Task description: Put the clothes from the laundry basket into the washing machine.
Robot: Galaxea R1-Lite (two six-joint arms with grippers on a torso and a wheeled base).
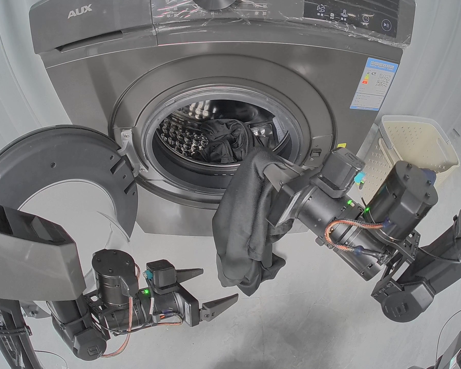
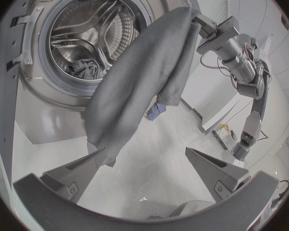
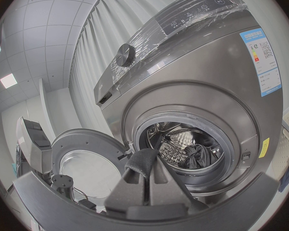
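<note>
The grey washing machine (image 1: 200, 73) stands ahead with its round door (image 1: 61, 170) swung open to the left. A dark garment (image 1: 225, 139) lies inside the drum (image 3: 179, 145). My right gripper (image 1: 271, 172) is shut on a dark grey cloth (image 1: 243, 216) just in front of the drum opening's lower right rim; the cloth hangs down toward the floor. In the right wrist view the pinched cloth (image 3: 143, 159) bulges over the closed fingers. My left gripper (image 1: 212, 288) is open and empty, low at the left, just left of the cloth's hanging end (image 2: 135, 81).
A cream laundry basket (image 1: 420, 144) stands right of the machine, with a blue garment (image 2: 155, 109) showing by it. The pale floor (image 1: 302, 303) in front is bare. The open door occupies the space on the left.
</note>
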